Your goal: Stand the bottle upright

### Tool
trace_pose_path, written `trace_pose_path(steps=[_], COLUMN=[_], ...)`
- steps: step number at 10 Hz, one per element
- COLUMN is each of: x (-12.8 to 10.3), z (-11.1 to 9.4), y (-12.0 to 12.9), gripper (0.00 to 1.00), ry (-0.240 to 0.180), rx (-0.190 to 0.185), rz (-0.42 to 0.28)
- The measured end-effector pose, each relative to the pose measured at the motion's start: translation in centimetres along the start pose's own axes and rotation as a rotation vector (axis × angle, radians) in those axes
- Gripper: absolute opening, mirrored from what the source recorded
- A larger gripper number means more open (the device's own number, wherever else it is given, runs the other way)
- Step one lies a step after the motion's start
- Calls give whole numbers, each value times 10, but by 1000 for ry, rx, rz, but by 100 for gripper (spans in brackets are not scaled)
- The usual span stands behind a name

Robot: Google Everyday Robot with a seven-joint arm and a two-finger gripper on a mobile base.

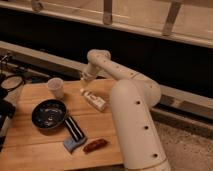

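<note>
The bottle point(94, 99) is small, white, with a dark-printed label. It lies on its side on the wooden table point(35, 145), right of centre, with its narrow cap end pointing up-left. My gripper point(85, 76) hangs at the end of the white arm point(131, 115), just above and behind the bottle's cap end, apart from it.
A white paper cup point(55, 87) stands at the back left. A dark bowl point(49, 113) sits left of centre. A striped sponge-like block point(74, 132) and a brown sausage-shaped item point(95, 145) lie near the front. Dark gear point(6, 107) lines the left edge. A dark wall runs behind.
</note>
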Motion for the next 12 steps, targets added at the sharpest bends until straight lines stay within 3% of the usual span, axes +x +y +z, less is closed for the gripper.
trace_pose_path(steps=[4,7,12], x=[-13,-11,5], z=[-25,-24,-5], y=[10,18,30], gripper=[50,76,80], ry=[-3,6,87], rx=[48,48,-8], rz=[-37,-50,-65])
